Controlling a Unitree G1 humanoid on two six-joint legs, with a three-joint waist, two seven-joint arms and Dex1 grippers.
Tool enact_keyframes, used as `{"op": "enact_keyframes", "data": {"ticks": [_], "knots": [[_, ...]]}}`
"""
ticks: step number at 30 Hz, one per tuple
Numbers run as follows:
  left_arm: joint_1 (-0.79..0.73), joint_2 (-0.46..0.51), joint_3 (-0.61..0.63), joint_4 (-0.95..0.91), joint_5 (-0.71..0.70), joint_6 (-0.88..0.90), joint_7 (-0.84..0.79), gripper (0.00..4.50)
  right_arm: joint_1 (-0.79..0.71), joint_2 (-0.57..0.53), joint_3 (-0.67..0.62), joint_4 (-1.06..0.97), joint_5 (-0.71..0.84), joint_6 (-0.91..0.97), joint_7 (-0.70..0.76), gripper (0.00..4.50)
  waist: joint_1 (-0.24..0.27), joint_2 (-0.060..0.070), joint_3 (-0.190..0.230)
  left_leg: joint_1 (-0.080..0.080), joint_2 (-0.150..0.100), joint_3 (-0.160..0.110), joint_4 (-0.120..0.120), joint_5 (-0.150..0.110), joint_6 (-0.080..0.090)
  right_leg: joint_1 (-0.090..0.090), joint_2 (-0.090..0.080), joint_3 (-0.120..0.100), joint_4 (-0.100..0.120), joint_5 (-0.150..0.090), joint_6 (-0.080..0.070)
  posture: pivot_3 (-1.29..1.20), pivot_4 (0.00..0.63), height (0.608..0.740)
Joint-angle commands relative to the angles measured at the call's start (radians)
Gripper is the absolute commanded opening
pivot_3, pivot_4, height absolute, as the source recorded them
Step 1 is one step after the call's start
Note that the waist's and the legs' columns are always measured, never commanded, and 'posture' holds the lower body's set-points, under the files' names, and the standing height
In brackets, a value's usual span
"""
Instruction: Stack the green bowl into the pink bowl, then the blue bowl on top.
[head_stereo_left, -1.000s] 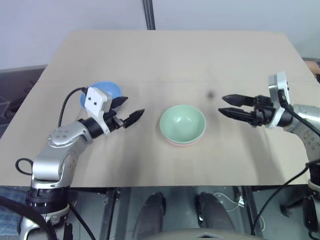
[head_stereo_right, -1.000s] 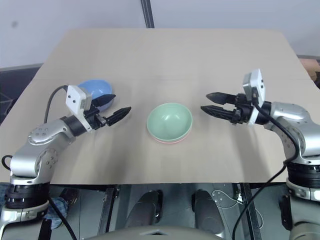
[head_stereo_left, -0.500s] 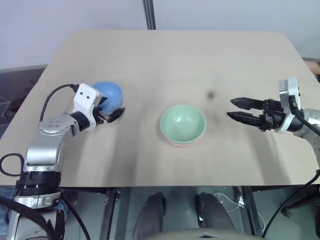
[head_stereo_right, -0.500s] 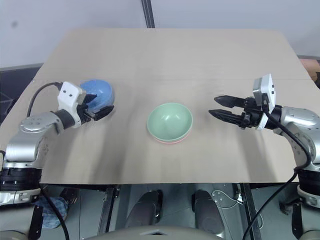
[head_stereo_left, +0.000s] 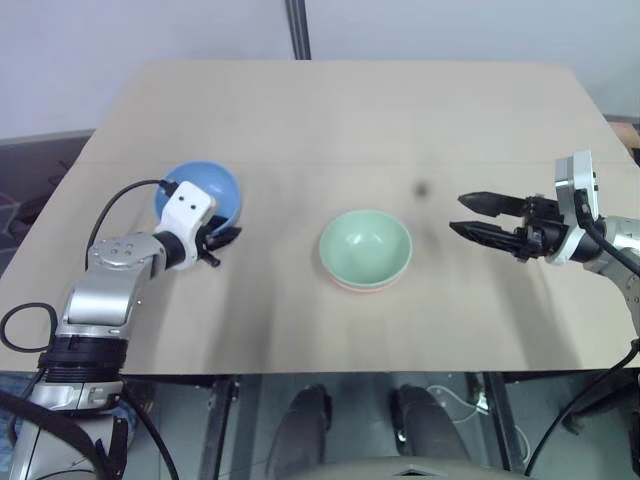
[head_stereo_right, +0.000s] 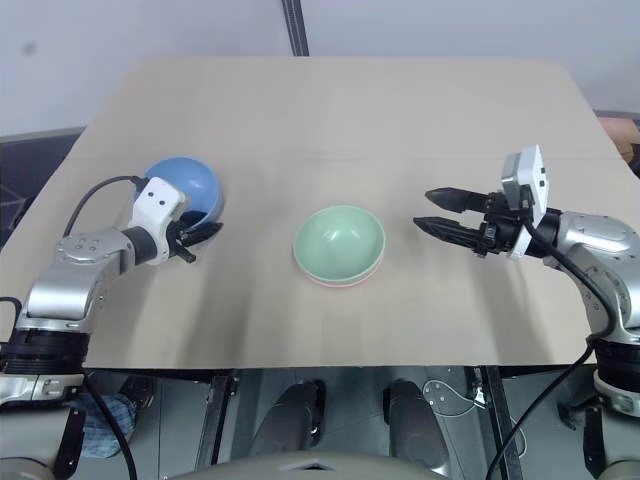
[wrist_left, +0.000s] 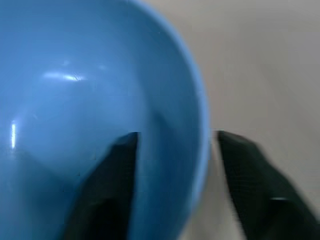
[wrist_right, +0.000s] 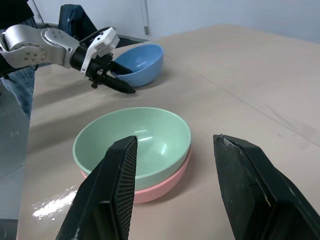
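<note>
Between the left fingers (wrist_left: 115, 165), closing on it: the blue bowl's (head_stereo_left: 205, 188) rim; right fingers (head_stereo_left: 478, 204) apart.

blue bowl (wrist_left: 75, 100): glossy smooth plastic | green bowl (wrist_right: 145, 142): smooth plastic | table (head_stereo_left: 350, 120): matt wood-look

Table (head_stereo_left: 350, 110): light beige wood-grain top, rectangular. Small dark smudge (head_stereo_left: 421, 188) on surface toward 2 o'clock of centre. Faint seam across top, mid-depth. Wall (head_stereo_left: 150, 30) behind, 12 o'clock: plain pale grey-white. Dark vertical post (head_stereo_left: 297, 28) rising behind far edge, 12 o'clock. Dark grey floor (head_stereo_left: 40, 170) at 9 o'clock. Light even, diffuse; soft sheen on near tabletop. Black cables (head_stereo_left: 560, 400) hanging below near edge, 5 o'clock.
</note>
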Motion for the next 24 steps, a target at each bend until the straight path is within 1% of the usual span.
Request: {"op": "enact_keyframes", "data": {"ticks": [1,2,3,10,14,18,24], "knots": [[-0.009,0.005,0.02,-0.013,0.009,-0.012,0.001,0.57,-0.017,-0.012,-0.005,-0.029,0.014,-0.015,-0.002,2.54,0.0,0.0,0.0,0.0,0.0,0.0,0.0,0.0,0.0,0.0,0.0,0.0,0.0,0.0,0.0,0.0,0.15,0.74],[-0.008,0.002,0.021,-0.014,0.01,-0.013,0.002,0.08,-0.02,-0.013,-0.004,-0.026,0.014,-0.015,-0.002,2.54,0.0,0.0,0.0,0.0,0.0,0.0,0.0,0.0,0.0,0.0,0.0,0.0,0.0,0.0,0.0,0.0,0.15,0.74],[-0.007,0.0,0.023,-0.015,0.011,-0.014,0.002,0.03,-0.022,-0.015,-0.003,-0.024,0.013,-0.015,-0.001,2.54,0.0,0.001,-0.001,0.0,0.0,0.0,0.0,0.0,0.0,0.0,0.0,0.0,0.0,0.0,0.0,0.0,0.15,0.74],[-0.017,-0.01,0.031,-0.009,0.021,-0.034,0.003,0.03,-0.031,-0.021,-0.001,-0.009,0.01,-0.017,0.004,2.54,0.0,0.001,-0.001,0.001,0.0,0.0,0.0,0.0,0.0,0.0,0.0,0.0,0.001,0.0,0.0,0.0,0.15,0.74],[-0.044,-0.012,0.028,-0.002,0.024,-0.087,-0.019,0.03,-0.035,-0.022,0.002,-0.004,0.008,-0.018,0.004,2.54,0.001,0.001,-0.001,0.0,0.0,0.0,0.001,0.0,0.0,0.0,0.0,0.0,0.001,0.0,0.0,0.0,0.15,0.74],[-0.088,-0.034,0.03,-0.059,-0.042,-0.134,-0.108,0.03,-0.036,-0.026,0.004,0.0,0.005,-0.018,0.002,2.54,0.004,0.0,0.0,0.0,0.0,0.0,0.001,0.0,0.0,0.0,0.0,0.0,0.001,0.0,0.0,0.0,0.15,0.74],[-0.17,-0.073,-0.028,-0.162,-0.117,-0.148,-0.242,0.03,-0.039,-0.026,0.01,0.004,0.004,-0.018,-0.001,2.54,0.002,0.0,0.0,-0.001,0.0,0.0,0.001,0.0,0.0,0.0,0.0,0.0,0.0,0.0,0.0,0.0,0.15,0.74]]}}
